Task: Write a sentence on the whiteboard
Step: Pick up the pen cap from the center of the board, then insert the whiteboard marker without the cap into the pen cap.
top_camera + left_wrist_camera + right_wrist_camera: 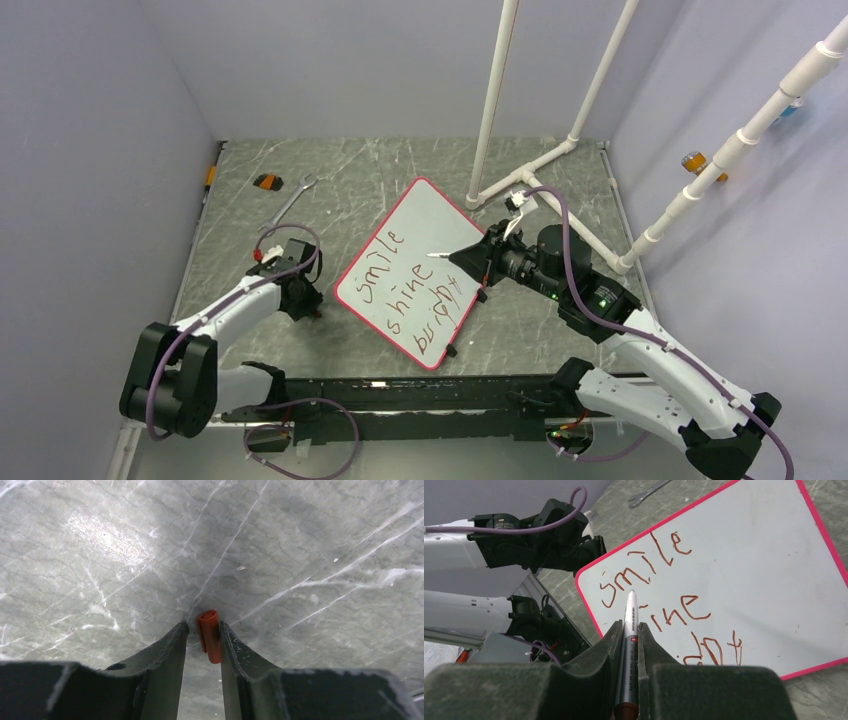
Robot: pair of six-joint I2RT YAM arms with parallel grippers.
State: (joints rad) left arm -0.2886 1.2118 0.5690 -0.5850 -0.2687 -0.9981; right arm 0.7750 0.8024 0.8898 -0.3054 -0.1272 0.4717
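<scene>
Over the whiteboard's (425, 215) right edge, the right gripper (629, 630) pinches a marker (631, 607) pointing left toward the sentence (639, 565). Left gripper (204, 626) is closing on a cap (210, 637).

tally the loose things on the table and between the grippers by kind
whiteboard: 1
marker: 1
cap: 1
wrench: 1
orange-black block: 1
total: 5
</scene>
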